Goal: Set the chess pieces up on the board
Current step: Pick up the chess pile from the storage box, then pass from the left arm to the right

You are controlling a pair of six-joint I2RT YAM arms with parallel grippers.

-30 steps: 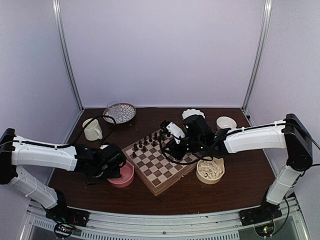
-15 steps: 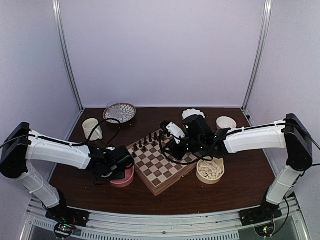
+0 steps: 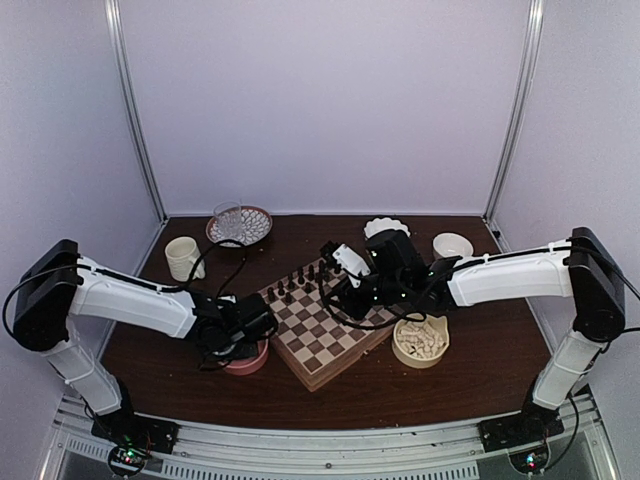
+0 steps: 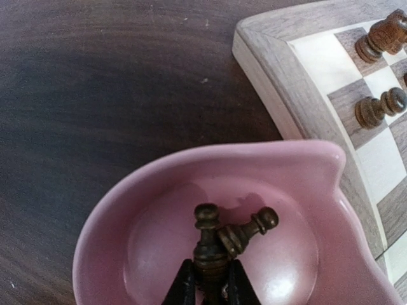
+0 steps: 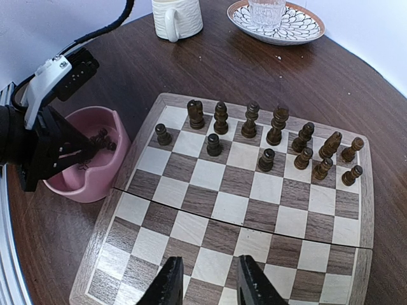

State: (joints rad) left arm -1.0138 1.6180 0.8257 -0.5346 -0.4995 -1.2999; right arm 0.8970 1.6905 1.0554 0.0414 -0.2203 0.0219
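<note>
Left wrist view: left gripper [image 4: 210, 279] pinched on a dark brown piece [image 4: 206, 244] in the pink bowl [image 4: 210, 159]

The two fingers are closed narrowly on the lower body of the dark brown piece, which lies on its side between them on the bowl floor. A second dark piece [image 4: 251, 230] lies tilted against it. The pink bowl sits on the table [image 4: 95, 95] just beside the board [image 4: 280, 76], at its left edge; whether its rim touches the board's wall I cannot tell.

On the board, the other dark pieces [image 5: 251, 121] stand in two uneven rows along its far side, the back row nearly full and the front one fairly full. The rest of the squares are bare.

The right gripper [image 5: 208, 279] hangs above the board, its fingers a modest gap apart with nothing between them. To the right of the board, a tan bowl [image 3: 405, 352] holds the cream pieces [image 3: 422, 338].
</note>
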